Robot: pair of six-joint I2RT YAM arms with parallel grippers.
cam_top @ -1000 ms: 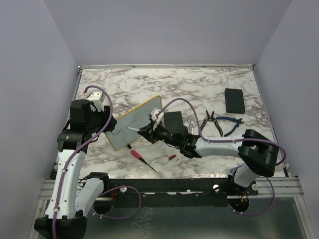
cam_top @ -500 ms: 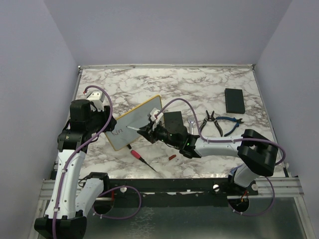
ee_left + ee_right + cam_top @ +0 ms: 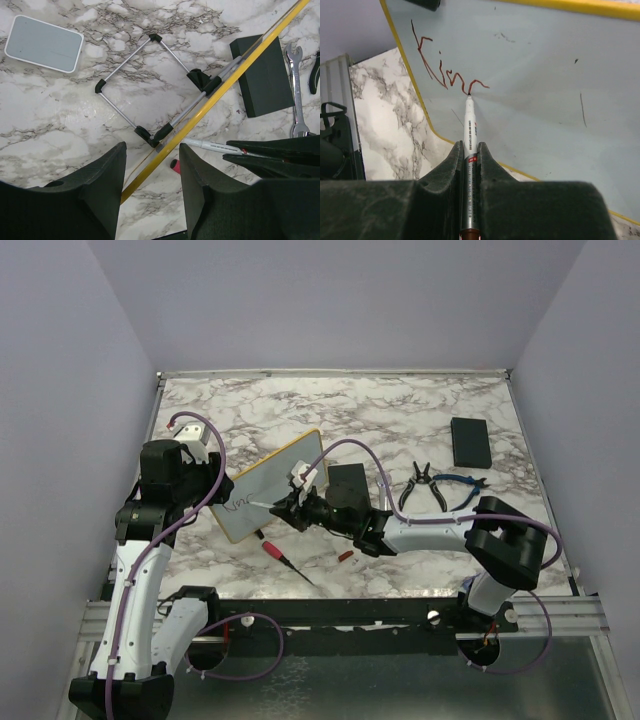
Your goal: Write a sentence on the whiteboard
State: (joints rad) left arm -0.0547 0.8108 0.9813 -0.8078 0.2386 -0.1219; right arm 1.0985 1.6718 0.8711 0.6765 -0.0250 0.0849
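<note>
Straight ahead of the right gripper (image 3: 469, 150), clamped on the marker (image 3: 469, 127), the whiteboard (image 3: 535, 100) leans on its wire stand, pen tip touching the sentence (image 3: 447, 75).

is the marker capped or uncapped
Uncapped: the marker has its bare tip on the whiteboard, at the end of a red stroke.

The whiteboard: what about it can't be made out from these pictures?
- The writing: too small in the top view; in the right wrist view its reddish strokes form no clear word.
- Face of the whiteboard: edge-on in the left wrist view, only the yellow frame shows.
- The left gripper: whether it clamps the board; its own fingers hide the contact.
- Rear end of the marker: buried in the right gripper.
</note>
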